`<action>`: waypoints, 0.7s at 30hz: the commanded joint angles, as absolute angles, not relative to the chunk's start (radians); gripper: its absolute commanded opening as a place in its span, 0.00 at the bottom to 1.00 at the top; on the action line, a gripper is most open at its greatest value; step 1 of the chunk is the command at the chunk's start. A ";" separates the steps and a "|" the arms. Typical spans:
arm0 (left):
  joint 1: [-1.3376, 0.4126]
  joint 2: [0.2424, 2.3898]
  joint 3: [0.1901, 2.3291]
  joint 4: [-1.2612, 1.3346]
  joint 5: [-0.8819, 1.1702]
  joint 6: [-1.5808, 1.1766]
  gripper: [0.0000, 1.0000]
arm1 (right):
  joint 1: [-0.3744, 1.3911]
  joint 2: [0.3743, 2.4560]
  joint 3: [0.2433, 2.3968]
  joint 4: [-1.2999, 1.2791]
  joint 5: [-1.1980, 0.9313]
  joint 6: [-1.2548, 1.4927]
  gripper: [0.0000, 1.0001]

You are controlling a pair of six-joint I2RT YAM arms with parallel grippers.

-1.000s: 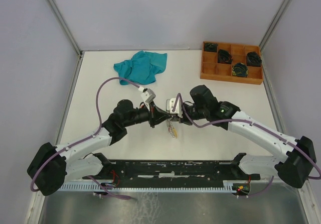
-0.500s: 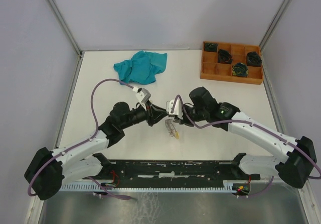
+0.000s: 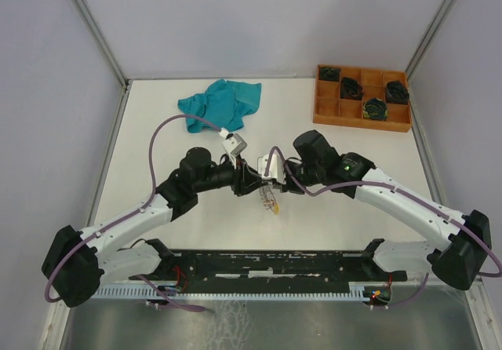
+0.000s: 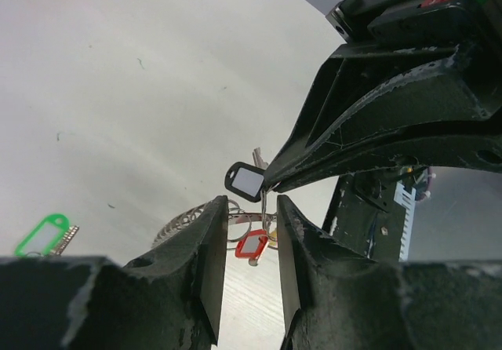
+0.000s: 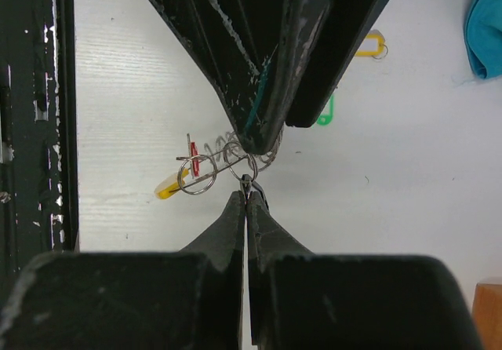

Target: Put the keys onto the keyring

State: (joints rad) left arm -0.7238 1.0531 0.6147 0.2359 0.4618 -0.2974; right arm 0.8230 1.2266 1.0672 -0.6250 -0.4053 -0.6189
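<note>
Behind the left fingers (image 4: pixel 205 275), a half-hidden keyring (image 4: pixel 182 222).

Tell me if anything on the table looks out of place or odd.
Two keys lie loose on the table, off the keyring pinched in the right arm's jaws: a green-tagged key and a yellow-tagged key. A teal cloth lies crumpled near the far edge. Nothing looks damaged.
</note>
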 commanded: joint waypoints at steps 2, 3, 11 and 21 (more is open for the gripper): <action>-0.718 1.102 0.692 0.206 0.575 -0.331 0.39 | 0.827 1.235 1.120 -0.629 -0.403 -0.643 0.01; -0.718 1.110 0.700 0.199 0.578 -0.336 0.39 | 0.827 1.237 1.120 -0.627 -0.401 -0.643 0.01; -0.718 1.171 0.733 0.141 0.583 -0.352 0.36 | 0.826 1.242 1.121 -0.617 -0.402 -0.643 0.01; -0.718 1.247 0.761 0.155 0.639 -0.375 0.23 | 0.827 1.249 1.119 -0.610 -0.414 -0.634 0.01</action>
State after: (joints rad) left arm -0.7231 1.2274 0.7177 0.1287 0.5842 -0.3351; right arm 0.8230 1.2457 1.0695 -0.6479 -0.4019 -0.6334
